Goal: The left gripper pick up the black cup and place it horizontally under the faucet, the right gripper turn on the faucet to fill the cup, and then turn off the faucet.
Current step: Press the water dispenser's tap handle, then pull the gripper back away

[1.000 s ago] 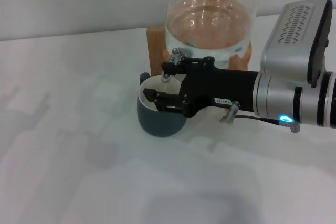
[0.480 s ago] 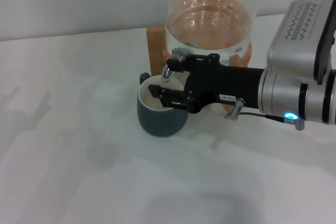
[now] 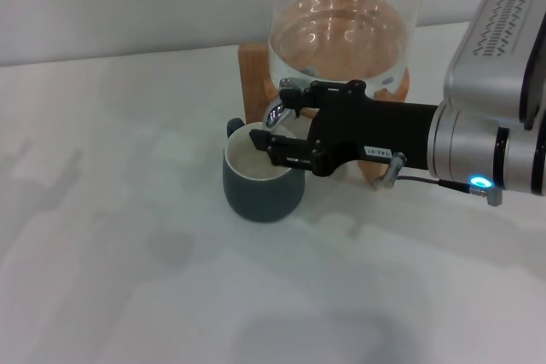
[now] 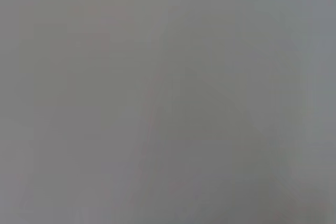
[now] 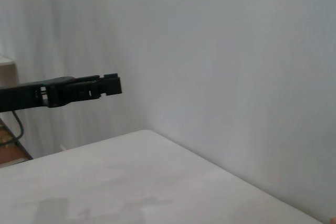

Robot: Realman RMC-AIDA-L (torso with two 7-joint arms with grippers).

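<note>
On white table (image 3: 128, 296), right pincer (image 3: 275, 124) parted around faucet (image 3: 277, 112) above black cup (image 3: 260, 187).

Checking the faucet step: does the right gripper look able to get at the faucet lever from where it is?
Probably yes. The right gripper is already at the faucet above the black cup, with nothing between them.
</note>
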